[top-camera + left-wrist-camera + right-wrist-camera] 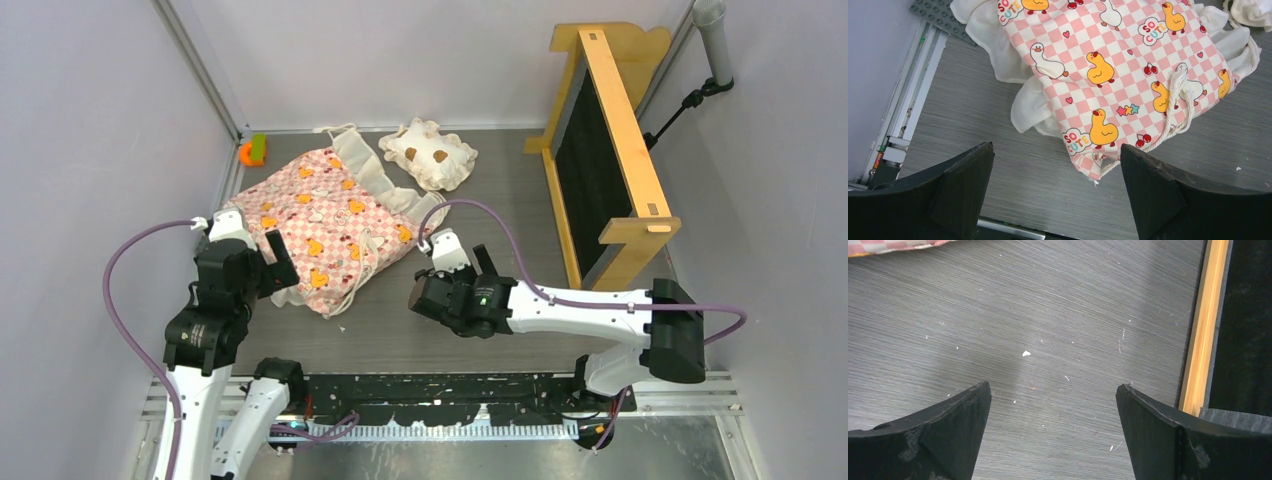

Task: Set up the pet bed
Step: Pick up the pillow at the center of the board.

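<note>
The left gripper (1056,150) has its dark wedge-shaped fingers spread wide, with nothing between them; just ahead of it the mattress (1108,55) lies rumpled and apart from its frame. It is soft pink-and-white check with a cream ruffle, printed with yellow ducks, white geese, cherries and badges reading "SO CUTE"; a twisted cream cord (1180,107) trails over its near corner. The right gripper (1053,387) is equally wide and empty, above the grey grained table (1048,315) flecked with white crumbs; to its right the bed frame (620,140) stands tipped on its side, showing a light-wood rail and dark base, partly cut off; beyond lies a ruffled, brown-spotted pillow (432,152).
</note>
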Robot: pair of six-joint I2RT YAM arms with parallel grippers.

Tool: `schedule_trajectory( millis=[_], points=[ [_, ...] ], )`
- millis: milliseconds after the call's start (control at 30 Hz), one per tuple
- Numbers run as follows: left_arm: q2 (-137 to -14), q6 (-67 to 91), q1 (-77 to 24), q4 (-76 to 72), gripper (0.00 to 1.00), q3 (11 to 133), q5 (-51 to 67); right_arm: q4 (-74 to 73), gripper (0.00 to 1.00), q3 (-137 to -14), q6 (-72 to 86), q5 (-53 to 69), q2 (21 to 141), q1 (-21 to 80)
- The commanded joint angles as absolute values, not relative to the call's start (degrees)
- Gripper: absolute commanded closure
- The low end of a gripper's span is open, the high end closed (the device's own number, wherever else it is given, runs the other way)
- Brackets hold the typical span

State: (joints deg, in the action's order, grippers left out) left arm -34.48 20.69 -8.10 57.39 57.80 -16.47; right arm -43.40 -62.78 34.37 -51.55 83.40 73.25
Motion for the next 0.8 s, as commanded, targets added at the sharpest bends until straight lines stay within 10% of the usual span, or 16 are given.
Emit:
schedule_trajectory(
  millis=[0, 767],
  points=[
    [-34.03, 20.87, -7.52, 55.73, 0.0, 58.04, -16.83, -41.05, 0.01, -64.9, 33.83, -51.92, 79.39, 73.12],
    [-33.85, 21.18, -7.12, 55.57, 0.0, 57.7, -17.33, -61.75, 0.03, -109.74, 23.78, -46.34, 83.94, 57.69]
  ],
)
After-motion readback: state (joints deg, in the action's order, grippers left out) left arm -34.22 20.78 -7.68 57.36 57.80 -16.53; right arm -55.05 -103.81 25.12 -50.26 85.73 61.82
